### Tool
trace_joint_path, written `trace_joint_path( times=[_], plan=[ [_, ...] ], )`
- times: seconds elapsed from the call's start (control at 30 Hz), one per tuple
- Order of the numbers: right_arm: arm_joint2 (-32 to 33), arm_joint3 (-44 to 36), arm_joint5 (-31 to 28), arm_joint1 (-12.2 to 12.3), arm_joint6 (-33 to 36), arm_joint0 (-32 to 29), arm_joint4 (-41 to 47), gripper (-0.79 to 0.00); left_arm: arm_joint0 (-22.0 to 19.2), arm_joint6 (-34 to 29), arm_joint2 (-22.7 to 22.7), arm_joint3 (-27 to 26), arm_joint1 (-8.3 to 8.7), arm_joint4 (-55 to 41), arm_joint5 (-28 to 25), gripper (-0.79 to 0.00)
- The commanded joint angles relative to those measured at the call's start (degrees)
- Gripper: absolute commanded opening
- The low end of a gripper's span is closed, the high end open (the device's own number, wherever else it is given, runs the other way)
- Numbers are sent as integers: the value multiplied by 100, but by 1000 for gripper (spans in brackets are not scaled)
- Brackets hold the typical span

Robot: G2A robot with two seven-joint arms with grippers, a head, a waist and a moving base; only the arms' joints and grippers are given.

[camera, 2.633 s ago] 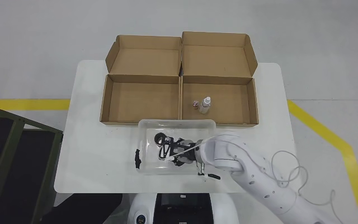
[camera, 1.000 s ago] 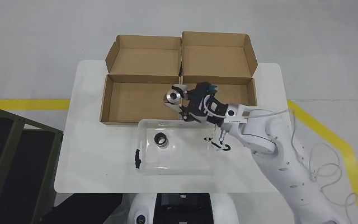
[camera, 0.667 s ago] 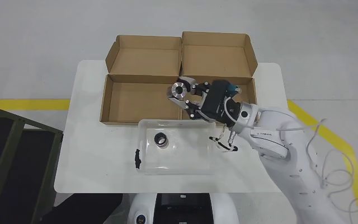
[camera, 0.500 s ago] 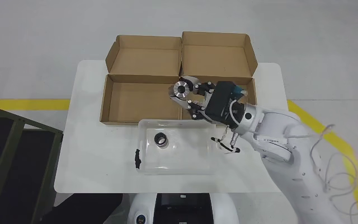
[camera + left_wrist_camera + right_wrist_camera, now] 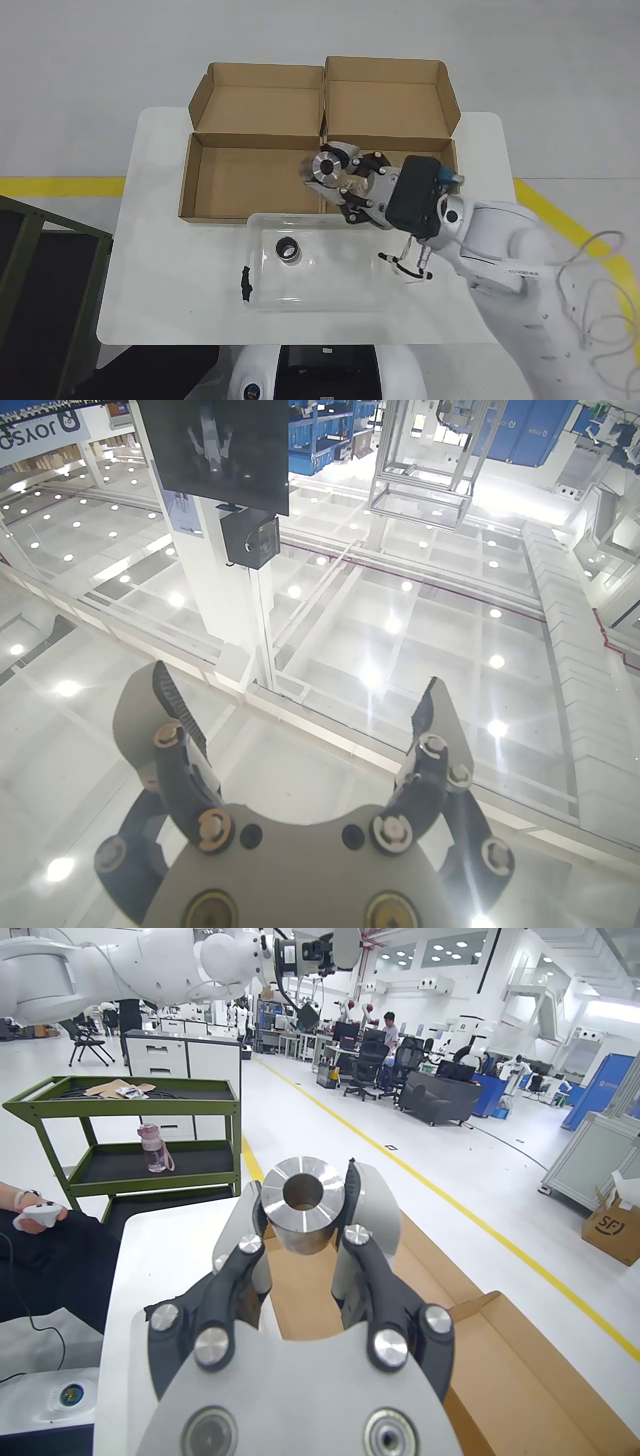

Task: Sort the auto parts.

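Note:
My right gripper [image 5: 335,172] [image 5: 303,1208] is shut on a shiny metal bushing [image 5: 325,166] [image 5: 303,1204], a short cylinder with a centre hole. It hovers over the seam between the two open cardboard boxes, left box [image 5: 215,185] and right box [image 5: 432,188]. The clear plastic bin [image 5: 262,290] at the table's front holds a black ring-shaped part [image 5: 288,249]. My left gripper [image 5: 305,720] is open and points up at the ceiling with nothing between its fingers.
A small black piece [image 5: 244,283] sits at the bin's left side. Both box lids [image 5: 385,97] stand open at the back. A green cart [image 5: 120,1128] stands beyond the table's left side. Bare white table [image 5: 160,260] lies left of the bin.
The right gripper lifted the metal bushing out of the clear bin, carried it up over the boxes, then drifted slightly right. The black ring stayed in the bin.

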Motion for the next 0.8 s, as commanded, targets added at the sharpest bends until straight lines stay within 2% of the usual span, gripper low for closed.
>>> trace_joint_path(
  times=[0.0, 0.37, 0.77],
  plan=[
    [-20, 34, -34, -3, -59, 6, 4, -785, 0, 0, 0, 0, 0, 0, 0, 0],
    [-314, 418, -101, -39, 0, 102, 44, -785, 0, 0, 0, 0, 0, 0, 0, 0],
    [-1133, 1035, -83, -178, 206, 423, 15, -785, 0, 0, 0, 0, 0, 0, 0, 0]
  ],
)
